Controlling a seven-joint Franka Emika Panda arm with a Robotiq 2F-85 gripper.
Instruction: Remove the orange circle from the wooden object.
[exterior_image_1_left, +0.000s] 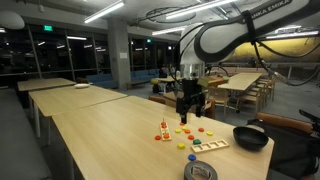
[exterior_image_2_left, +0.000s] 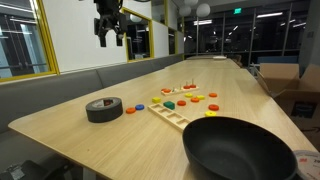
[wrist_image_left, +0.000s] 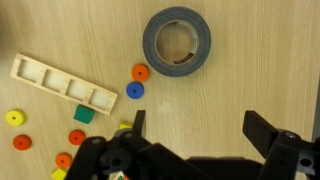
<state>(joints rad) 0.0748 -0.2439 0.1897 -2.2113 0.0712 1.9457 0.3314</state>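
The wooden object (exterior_image_1_left: 163, 127) is a small pale stand with several thin upright pegs, standing on the long table; it also shows in an exterior view (exterior_image_2_left: 189, 84). The orange circle (exterior_image_1_left: 163, 136) sits low on a peg at the base. My gripper (exterior_image_1_left: 190, 103) hangs well above the table, to the side of the stand, open and empty; it is at the top of an exterior view (exterior_image_2_left: 110, 28). In the wrist view the open jaws (wrist_image_left: 200, 130) frame bare table. The stand is mostly hidden in the wrist view.
Loose red, orange, yellow and blue discs (exterior_image_1_left: 192, 130) lie around a flat pale tray (wrist_image_left: 63, 83). A grey tape roll (wrist_image_left: 177, 42) lies beside the tray. A black bowl (exterior_image_2_left: 240, 150) stands near the table's end. Chairs and other tables stand behind.
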